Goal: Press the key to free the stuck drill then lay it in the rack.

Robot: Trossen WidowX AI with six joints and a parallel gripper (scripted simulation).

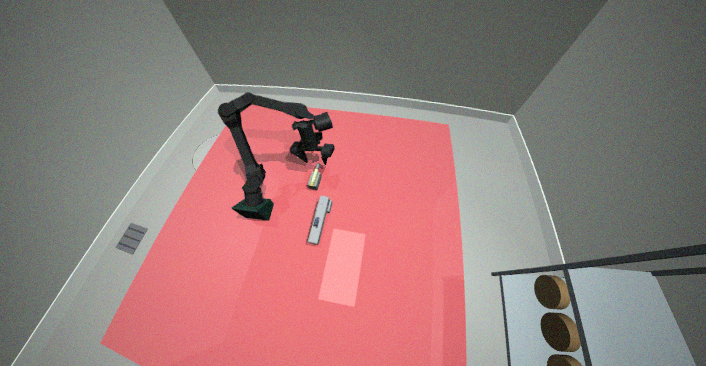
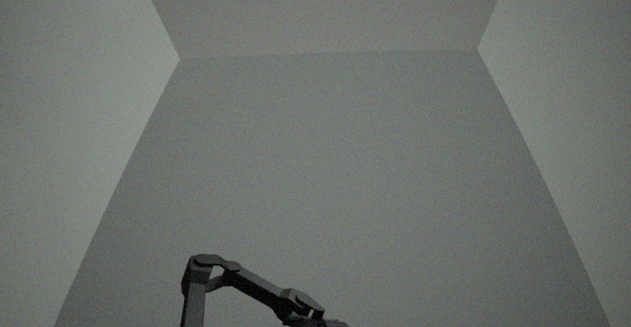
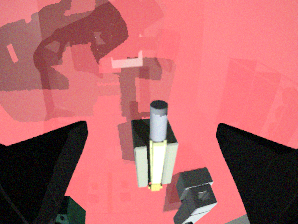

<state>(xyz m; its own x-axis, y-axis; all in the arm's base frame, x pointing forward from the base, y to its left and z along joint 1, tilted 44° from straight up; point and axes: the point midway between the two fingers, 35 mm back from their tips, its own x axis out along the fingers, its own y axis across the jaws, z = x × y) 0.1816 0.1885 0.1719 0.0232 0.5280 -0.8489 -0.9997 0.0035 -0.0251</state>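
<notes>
Claw (image 1: 313,156): spread wide, pinching nothing, hanging above the pink desk (image 1: 400,193) with its two dark fingers framing the wrist view on either side.

Item directly below the claw: a short yellowish block with a grey cylinder standing out of its top (image 1: 314,176), seen in the wrist view as a pale body with a grey round stub (image 3: 157,117). Judged to be the holder with the drill shank or the key; which of the two cannot be told at this size. Claw and item are apart, not touching.

Item beyond it, nearer the camera in the top view: a long pale grey bar (image 1: 319,220) with a small blue-grey fitting on it, lying flat on the desk just beside the arm's base (image 1: 267,213). Judged to be the rack; nothing lies in it.

Further out: a lighter pink rectangle (image 1: 342,267) on the desk, and a shelf frame (image 1: 575,313) with brown discs at the far corner.

Status, as judged: drill not yet in the rack; whether the key is already pressed cannot be told. Left to do: grasp, pull out, lay down.
</notes>
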